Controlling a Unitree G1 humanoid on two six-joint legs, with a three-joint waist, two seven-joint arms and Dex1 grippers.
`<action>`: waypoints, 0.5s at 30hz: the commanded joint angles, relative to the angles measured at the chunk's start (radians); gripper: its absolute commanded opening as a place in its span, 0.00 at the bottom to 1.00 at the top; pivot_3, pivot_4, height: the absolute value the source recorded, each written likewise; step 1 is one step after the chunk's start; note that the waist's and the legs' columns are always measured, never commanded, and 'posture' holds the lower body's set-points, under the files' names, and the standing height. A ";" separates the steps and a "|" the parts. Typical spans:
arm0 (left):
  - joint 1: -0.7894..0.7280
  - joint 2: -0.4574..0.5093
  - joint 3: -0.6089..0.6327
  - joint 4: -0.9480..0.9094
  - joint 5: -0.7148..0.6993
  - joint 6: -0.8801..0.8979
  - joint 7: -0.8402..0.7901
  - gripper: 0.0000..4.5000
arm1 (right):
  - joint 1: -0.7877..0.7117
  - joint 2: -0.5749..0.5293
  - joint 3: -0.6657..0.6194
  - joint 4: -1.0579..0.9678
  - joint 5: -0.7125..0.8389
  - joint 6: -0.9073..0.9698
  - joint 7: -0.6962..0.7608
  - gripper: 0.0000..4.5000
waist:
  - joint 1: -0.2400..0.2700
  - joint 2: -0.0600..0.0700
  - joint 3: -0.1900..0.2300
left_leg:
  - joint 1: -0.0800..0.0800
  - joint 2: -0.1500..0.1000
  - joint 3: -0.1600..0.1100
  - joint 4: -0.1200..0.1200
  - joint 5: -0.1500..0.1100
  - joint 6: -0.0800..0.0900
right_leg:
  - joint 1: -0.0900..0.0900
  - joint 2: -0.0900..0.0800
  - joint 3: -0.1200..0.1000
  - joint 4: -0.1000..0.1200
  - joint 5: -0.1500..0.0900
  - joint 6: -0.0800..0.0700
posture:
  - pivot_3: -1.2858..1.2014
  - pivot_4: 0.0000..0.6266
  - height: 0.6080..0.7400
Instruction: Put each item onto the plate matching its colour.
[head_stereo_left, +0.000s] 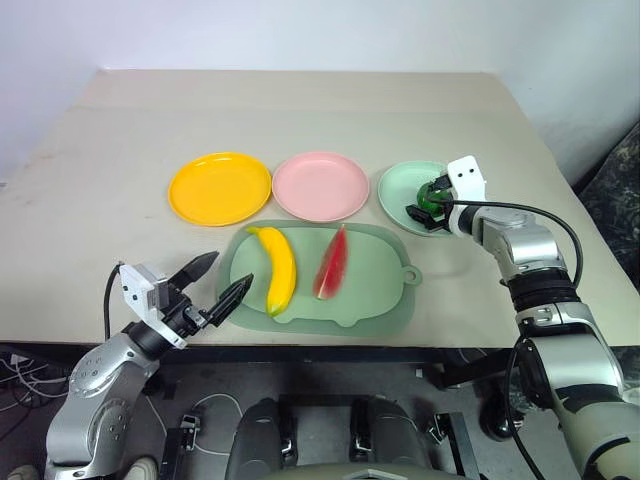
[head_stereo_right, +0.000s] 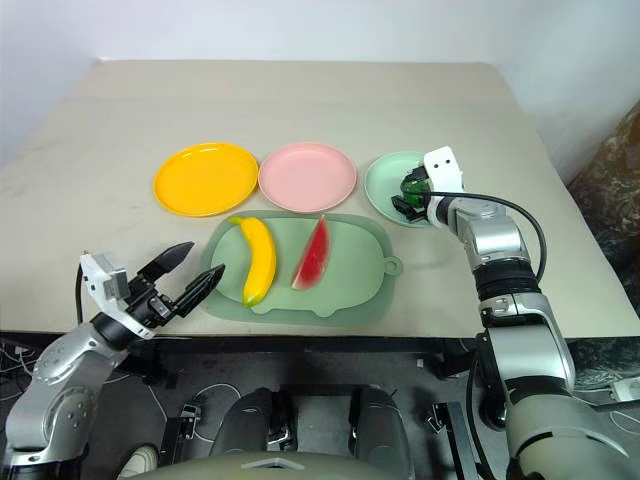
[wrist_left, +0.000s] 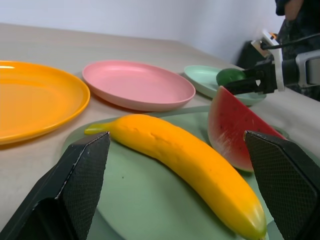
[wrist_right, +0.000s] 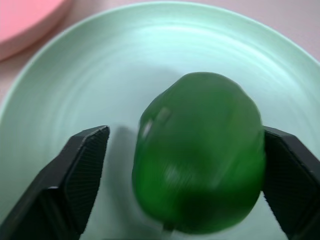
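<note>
- Green fruit (wrist_right: 200, 160) sits between the right gripper (head_stereo_left: 432, 200)'s wide-open jaws over the mint plate (head_stereo_left: 398, 190); one finger looks to touch it, no grip.
- Banana (head_stereo_left: 278, 268) and watermelon wedge (head_stereo_left: 332, 263) lie on the green mat (head_stereo_left: 385, 290), on the desk (head_stereo_left: 300, 110).
- Left gripper (head_stereo_left: 212, 282) hovers near the banana, jaws spread, empty.
- Banana looks light, rigid, smooth; pinch it mid-length across its narrow width.

A robot test lab: bare beige table (head_stereo_left: 300, 110), blank white walls (head_stereo_left: 300, 30), floor cables (head_stereo_left: 25, 365).
</note>
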 joint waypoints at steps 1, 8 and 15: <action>0.001 0.005 0.028 -0.041 -0.012 -0.020 0.007 1.00 | 0.014 -0.001 -0.086 -0.164 0.074 -0.001 0.043 1.00 | -0.001 0.000 0.000 | 0.000 0.000 0.000 0.000 0.000 0.000 | 0.000 0.000 0.000 0.000 0.000 0.000 | 0.52 0.24 0.66; -0.018 0.013 0.021 -0.025 -0.012 -0.019 -0.001 1.00 | 0.180 0.042 -0.121 -0.647 0.227 0.279 0.022 1.00 | 0.000 0.000 0.000 | 0.000 0.001 -0.001 0.000 0.000 0.000 | 0.000 0.000 0.000 0.000 0.000 0.000 | 0.52 0.24 0.66; -0.077 0.015 -0.006 0.020 -0.006 -0.011 -0.024 1.00 | 0.281 0.159 -0.180 -0.972 0.432 0.708 -0.116 1.00 | 0.004 0.000 0.000 | 0.000 0.001 -0.002 0.000 0.000 0.000 | 0.000 -0.001 0.000 0.000 0.000 0.000 | 0.52 0.24 0.66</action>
